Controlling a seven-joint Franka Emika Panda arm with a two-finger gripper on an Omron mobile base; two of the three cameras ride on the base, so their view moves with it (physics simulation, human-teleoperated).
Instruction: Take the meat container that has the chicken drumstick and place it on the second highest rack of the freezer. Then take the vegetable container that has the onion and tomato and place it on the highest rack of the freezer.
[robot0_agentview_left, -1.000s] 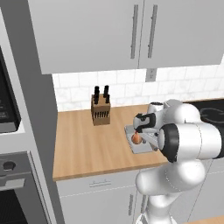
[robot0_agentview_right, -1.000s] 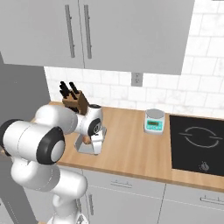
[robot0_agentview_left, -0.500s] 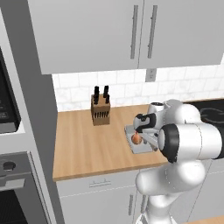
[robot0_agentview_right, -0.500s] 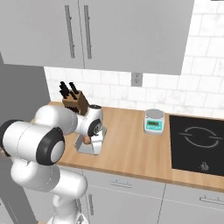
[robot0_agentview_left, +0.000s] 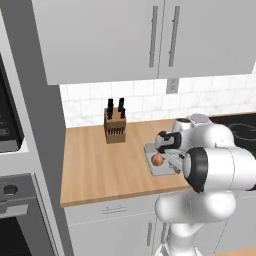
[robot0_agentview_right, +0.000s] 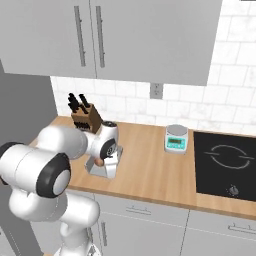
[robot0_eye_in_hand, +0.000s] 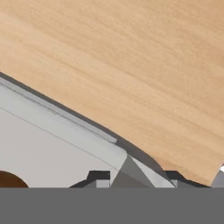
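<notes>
Upper cabinets (robot0_agentview_left: 150, 35): we see grey doors with long bar handles, high above the counter.
Counter (robot0_agentview_left: 105, 165): we see a light wooden top, running from the tall grey panel at the left to the black cooktop (robot0_agentview_right: 227, 162) at the right.
Arm (robot0_agentview_left: 215, 165): we see it bent low over the near part of the counter, with the hand on the container.
Vegetable container (robot0_agentview_left: 161, 165): it is a flat grey tray on the counter, to the right of the knife block (robot0_agentview_left: 114, 128) and nearer to us.
Kitchen scale (robot0_agentview_right: 176, 138): it stands between the tray and the cooktop, near the tiled wall.
Onion: it is an orange-brown lump that lies inside the tray.
Gripper (robot0_agentview_right: 106, 155): it is down at the right rim of the tray; we cannot tell how wide the fingers stand, or if they pinch the rim.
</notes>
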